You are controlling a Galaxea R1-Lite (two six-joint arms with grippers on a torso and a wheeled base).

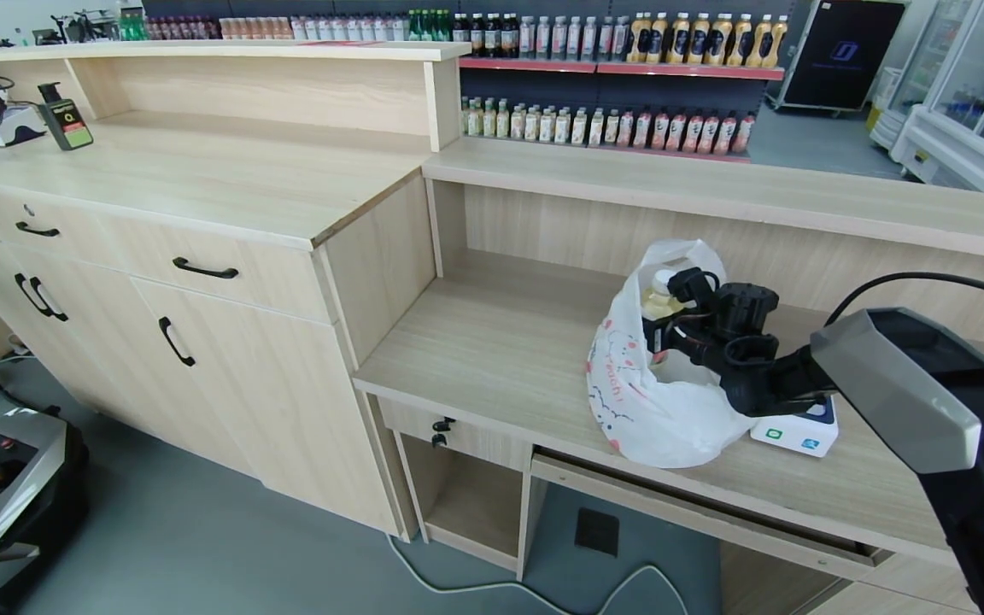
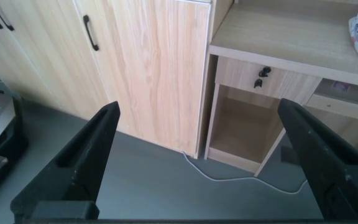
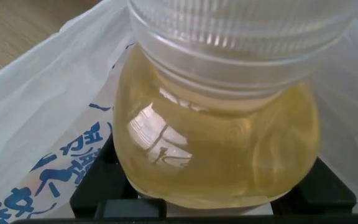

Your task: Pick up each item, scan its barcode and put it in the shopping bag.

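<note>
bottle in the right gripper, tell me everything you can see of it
The bottle looks like clear plastic and holds a pale yellow liquid. It has rounded shoulders and a ribbed whitish cap. It stands roughly upright in the open mouth of the white shopping bag, with its cap and shoulders showing above the rim. The right gripper is closed on its body. The bag's thin plastic surrounds the bottle and hides its lower part.
</note>
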